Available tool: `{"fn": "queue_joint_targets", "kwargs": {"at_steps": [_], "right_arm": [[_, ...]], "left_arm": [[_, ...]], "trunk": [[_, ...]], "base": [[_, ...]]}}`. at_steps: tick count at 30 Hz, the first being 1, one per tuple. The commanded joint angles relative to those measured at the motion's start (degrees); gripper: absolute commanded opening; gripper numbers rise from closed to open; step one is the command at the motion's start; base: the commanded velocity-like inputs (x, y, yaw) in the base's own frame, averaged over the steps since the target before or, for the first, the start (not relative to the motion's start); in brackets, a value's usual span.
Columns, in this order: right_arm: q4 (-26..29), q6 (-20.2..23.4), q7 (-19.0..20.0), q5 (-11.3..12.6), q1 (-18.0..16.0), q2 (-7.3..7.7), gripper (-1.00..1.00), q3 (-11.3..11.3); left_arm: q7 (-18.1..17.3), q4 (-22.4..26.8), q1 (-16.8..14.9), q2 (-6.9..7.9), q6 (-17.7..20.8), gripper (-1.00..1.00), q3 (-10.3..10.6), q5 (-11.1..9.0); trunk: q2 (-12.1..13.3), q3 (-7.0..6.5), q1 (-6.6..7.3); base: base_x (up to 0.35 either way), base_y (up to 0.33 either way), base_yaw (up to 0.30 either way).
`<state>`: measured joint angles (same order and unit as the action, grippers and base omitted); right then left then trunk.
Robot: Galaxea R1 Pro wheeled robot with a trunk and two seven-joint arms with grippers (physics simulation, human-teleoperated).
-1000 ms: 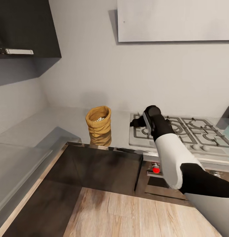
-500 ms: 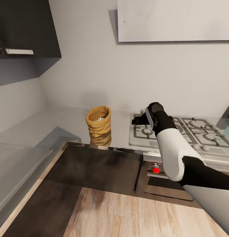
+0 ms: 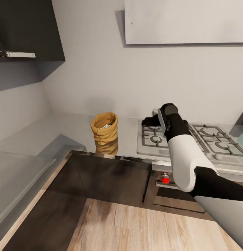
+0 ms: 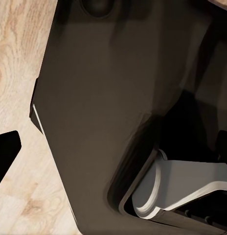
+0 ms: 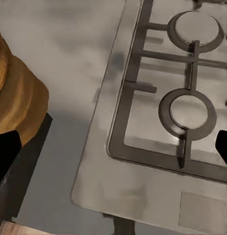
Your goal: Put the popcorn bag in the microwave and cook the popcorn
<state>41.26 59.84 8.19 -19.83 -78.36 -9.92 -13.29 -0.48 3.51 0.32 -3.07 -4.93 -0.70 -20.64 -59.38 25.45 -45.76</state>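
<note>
The popcorn bag (image 3: 104, 128) stands upright on the countertop (image 3: 65, 130), a little left of the frame's centre in the head view, its rolled rim open and a small heap of whitish popcorn (image 3: 106, 126) showing inside. Its reflection lies on the steel just in front of it. To its right, set into the same surface, is the gas hob (image 3: 191, 141) with dark grates, and below the hob's front edge a red knob (image 3: 165, 180) stands out.

The right arm reaches in from the lower right of the frame, white forearm then black wrist, and the right gripper (image 3: 148, 121) hangs above the hob's near-left corner, pointing down at the hob, well apart from the bag. In the right wrist view the two dark fingertips (image 5: 6, 149) sit at opposite edges of the picture, so the hand is spread wide with nothing in it; between them lie the hob's burners (image 5: 187, 112) and the tan side of the bag (image 5: 18, 105).

The left wrist view shows wood flooring (image 4: 15, 63) and a dark robot body panel (image 4: 103, 112); two dark fingertips are visible at opposite edges, so that hand is open too.
</note>
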Motion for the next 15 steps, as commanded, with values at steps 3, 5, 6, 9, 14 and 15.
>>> {"fn": "queue_joint_targets", "kwargs": {"at_steps": [3, 5, 6, 9, 14, 15], "right_arm": [[2.1, 0.16, 0.58, -0.6, -0.04, -0.07, 1.0, -0.4], [2.5, 0.16, 0.55, -0.64, -0.04, -0.07, 1.0, -0.41], [2.53, 0.16, 0.57, -0.63, -0.04, -0.07, 1.0, -0.42], [2.65, 0.16, 0.56, -0.58, -0.04, -0.07, 1.0, -0.42], [2.66, 0.16, 0.53, -0.6, -0.04, -0.07, 1.0, -0.42], [2.67, 0.16, 0.52, -0.63, -0.04, -0.07, 1.0, -0.42]], "left_arm": [[-0.04, 0.09, 0.03, -0.01, -0.08, 1.0, -0.01, -0.33], [-0.02, 0.09, 0.03, -0.01, -0.08, 1.0, -0.01, -0.36], [-0.01, 0.09, 0.03, -0.01, -0.08, 1.0, -0.02, -0.36], [0.03, 0.09, 0.03, -0.01, -0.08, 1.0, -0.03, -0.36], [0.04, 0.09, 0.03, -0.01, -0.08, 1.0, -0.02, -0.36], [0.04, 0.09, 0.03, -0.01, -0.08, 1.0, -0.03, -0.36]], "trunk": [[-0.03, 0.05, -0.01], [-0.03, 0.05, -0.01], [-0.03, 0.05, -0.01], [-0.03, 0.05, -0.01], [-0.03, 0.05, -0.01], [-0.03, 0.05, -0.01]], "base": [[0.0, 0.0, 0.122], [0.0, 0.0, 0.241], [0.0, 0.0, 0.26], [0.0, 0.0, 0.269], [0.0, 0.0, 0.274], [0.0, 0.0, 0.275]]}}
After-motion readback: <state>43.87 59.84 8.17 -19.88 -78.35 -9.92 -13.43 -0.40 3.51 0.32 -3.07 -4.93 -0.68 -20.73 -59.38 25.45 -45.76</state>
